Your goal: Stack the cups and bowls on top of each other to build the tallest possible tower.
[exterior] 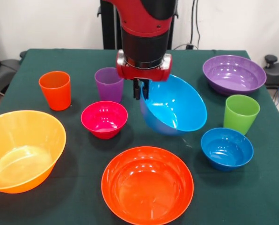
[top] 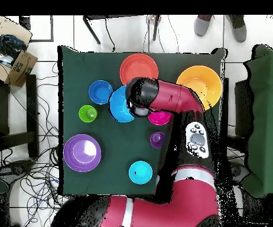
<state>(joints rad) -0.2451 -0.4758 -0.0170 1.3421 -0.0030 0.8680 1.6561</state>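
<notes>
1. The pincer (exterior: 140,89) was clamped on the rim of the sky-blue bowl (exterior: 174,105), one finger inside and one outside.
2. The sky-blue bowl sat tilted, its mouth turned toward the camera and its held rim raised; whether its bottom touched the bench (exterior: 266,187) could not be told.
3. The magenta bowl (exterior: 104,118) stood just to the left of the sky-blue bowl in the front view, with the purple cup (exterior: 108,84) behind it.
4. The orange cup (exterior: 55,90) stood well to the left of the sky-blue bowl, upright.
5. The yellow-orange bowl (exterior: 25,150) lay farther left and nearer the camera.
6. The orange-red bowl (exterior: 147,184) lay in front of the sky-blue bowl, near it but apart.
7. The dark blue bowl (exterior: 226,148) sat to the right front of the sky-blue bowl, the green cup (exterior: 241,114) just behind it.
8. The purple bowl (exterior: 234,74) lay right of and behind the sky-blue bowl.
9. Overhead, a cyan bowl (top: 140,172) stood alone near the bench edge, well apart from the sky-blue bowl.
10. Nothing was stacked; every piece stood singly.
</notes>
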